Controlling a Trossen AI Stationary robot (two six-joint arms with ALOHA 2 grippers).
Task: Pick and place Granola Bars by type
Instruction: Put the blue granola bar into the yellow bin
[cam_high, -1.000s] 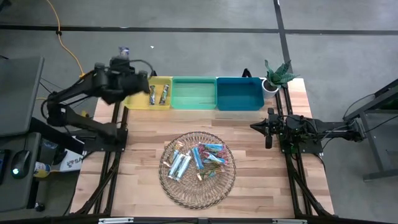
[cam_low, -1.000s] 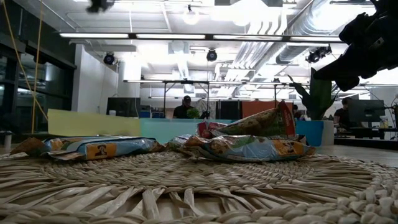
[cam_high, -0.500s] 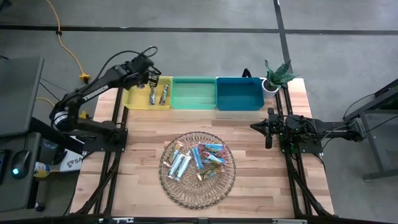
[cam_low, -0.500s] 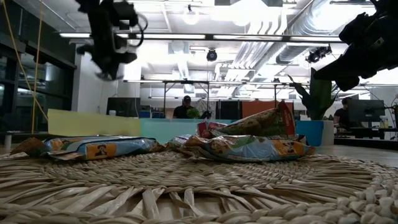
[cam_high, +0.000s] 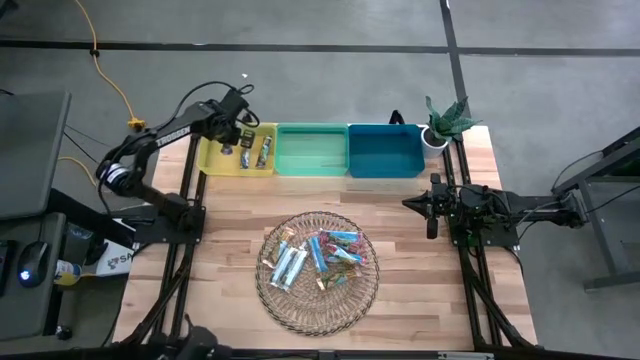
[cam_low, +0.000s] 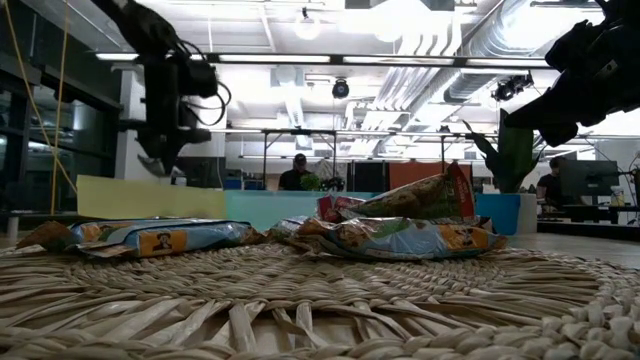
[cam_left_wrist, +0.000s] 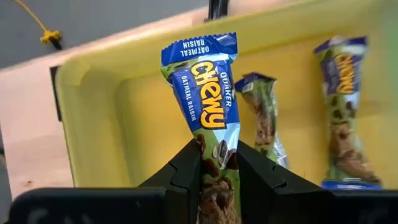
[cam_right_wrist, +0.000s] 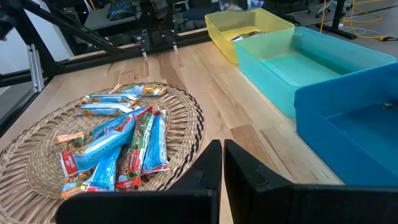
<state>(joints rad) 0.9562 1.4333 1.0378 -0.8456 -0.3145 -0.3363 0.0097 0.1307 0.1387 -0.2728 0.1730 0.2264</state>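
Observation:
My left gripper (cam_left_wrist: 217, 149) is shut on a blue, green and brown granola bar (cam_left_wrist: 202, 81) over the yellow bin (cam_high: 225, 160) at the table's far left; it also shows in the high view (cam_high: 237, 138) and the low view (cam_low: 160, 150). Two like bars (cam_left_wrist: 264, 115) (cam_left_wrist: 343, 106) lie flat on the bin's floor. Several light blue, teal-pink and brown bars (cam_high: 320, 255) lie in the round wicker tray (cam_high: 300, 315) at the table's middle. My right gripper (cam_high: 432, 218) waits shut and empty at the table's right, as the right wrist view (cam_right_wrist: 222, 155) shows. My left gripper pinches the bar between its two fingers, across the wrapper's brown part (cam_left_wrist: 216, 138) near one end. The fingers point down into the yellow bin. The bar sticks out past the fingertips, its blue crimped end (cam_left_wrist: 199, 46) farthest from them, hanging over the bin's floor.
A green bin (cam_high: 312, 150) and a blue bin (cam_high: 385, 150) stand in a row right of the yellow one along the far edge. A small potted plant (cam_high: 443, 122) stands at the far right corner. Bare wood lies between the bins and the tray.
My left gripper, still shut on the bar, has gone down over the yellow bin toward the bin's floor. The right arm has kept still.

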